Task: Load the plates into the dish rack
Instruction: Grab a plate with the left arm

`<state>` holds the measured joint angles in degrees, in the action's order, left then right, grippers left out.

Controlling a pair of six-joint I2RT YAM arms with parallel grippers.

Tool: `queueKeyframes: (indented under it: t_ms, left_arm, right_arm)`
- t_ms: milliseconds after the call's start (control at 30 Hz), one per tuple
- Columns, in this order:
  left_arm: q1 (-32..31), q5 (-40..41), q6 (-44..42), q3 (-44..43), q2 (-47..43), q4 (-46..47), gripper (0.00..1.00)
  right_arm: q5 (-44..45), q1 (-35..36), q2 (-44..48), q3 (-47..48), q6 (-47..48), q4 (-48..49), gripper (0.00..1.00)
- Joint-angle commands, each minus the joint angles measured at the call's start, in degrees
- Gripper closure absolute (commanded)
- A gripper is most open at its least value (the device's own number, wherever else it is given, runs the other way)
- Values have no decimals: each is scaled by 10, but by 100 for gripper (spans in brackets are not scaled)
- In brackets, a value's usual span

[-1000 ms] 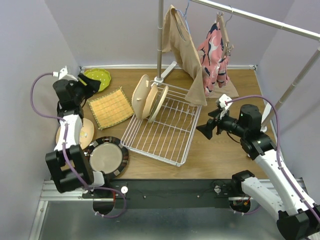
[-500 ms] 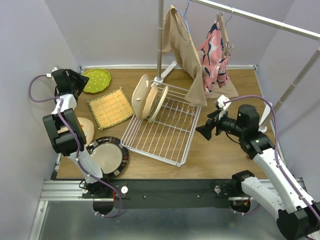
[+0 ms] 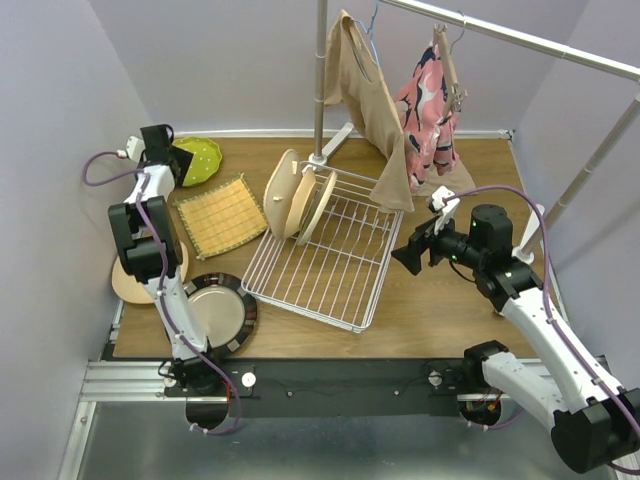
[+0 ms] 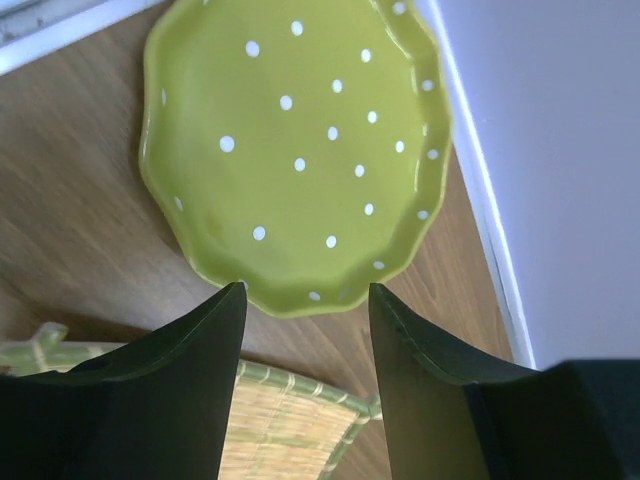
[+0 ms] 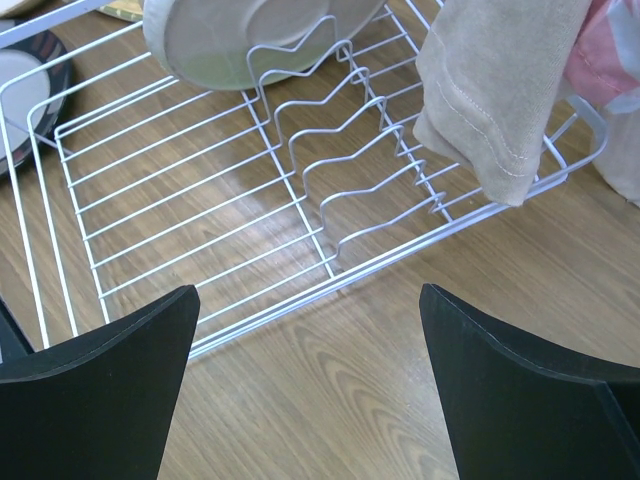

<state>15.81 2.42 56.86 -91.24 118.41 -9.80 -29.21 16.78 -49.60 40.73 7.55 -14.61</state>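
Observation:
The lime green plate with white dots [image 3: 200,160] [image 4: 290,150] lies flat in the back left corner. My left gripper [image 3: 168,150] [image 4: 305,292] hovers at its near rim, open, with nothing between the fingers. In the white wire dish rack [image 3: 340,270] [image 5: 200,200], three pale plates [image 3: 295,200] [image 5: 250,35] stand on edge at the back left end. A dark-rimmed silvery plate [image 3: 215,312] [image 5: 20,80] lies at the front left, and a tan plate [image 3: 128,285] sits partly under the left arm. My right gripper [image 3: 405,258] [image 5: 310,300] is wide open and empty, right of the rack.
A yellow woven mat [image 3: 222,215] [image 4: 290,430] lies between the green plate and the rack. A white clothes-rail stand [image 3: 322,90] rises behind the rack, and a tan cloth [image 3: 375,110] [image 5: 500,90] hangs over the rack's back right corner, beside a pink garment [image 3: 430,110]. Walls close in on the left and at the back.
My left arm has moved down and across in the back left corner, bringing its gripper to the green plate's rim. The right gripper has barely shifted.

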Motion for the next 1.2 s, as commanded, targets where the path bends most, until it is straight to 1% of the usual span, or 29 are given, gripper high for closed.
queueKeyframes:
  t_ms: [0,133,333,533,567,667,767,800,833,967,1100,1133,1167]
  left_arm:
    - [-22,101,93,-81,64,-142,40]
    - [-29,111,123,-87,73,-152,41]
    - [-37,98,143,-104,96,-163,41]
    - [-39,100,168,-125,122,-185,46]
    - [-39,99,171,-133,129,-203,46]
    - [-39,102,170,-154,149,-218,51]
    - [-40,106,176,-158,156,-218,58]
    - [-40,105,178,-162,161,-221,59]
    - [-39,108,178,-172,165,-224,63]
    - [-40,109,177,-197,179,-244,66]
    - [-40,105,166,-188,170,-229,71]
    - [-39,104,164,-173,165,-222,76]
    - [-40,103,150,-162,158,-192,80]
  right_arm:
    - [16,-3,-4,9,4,15,0]
    - [20,-3,-3,7,7,18,0]
    - [22,-4,-3,2,9,21,0]
    - [28,-4,-4,4,15,24,0]
    - [28,-5,-4,4,15,25,0]
    - [28,-5,-1,4,16,25,0]
    - [28,-7,1,5,15,26,0]
    - [28,-8,1,6,14,26,0]
    - [28,-9,1,5,14,26,0]
    - [29,-11,3,8,15,26,0]
    - [29,-13,7,8,16,27,0]
    - [29,-13,8,8,16,27,0]
    - [28,-14,9,8,16,27,0]
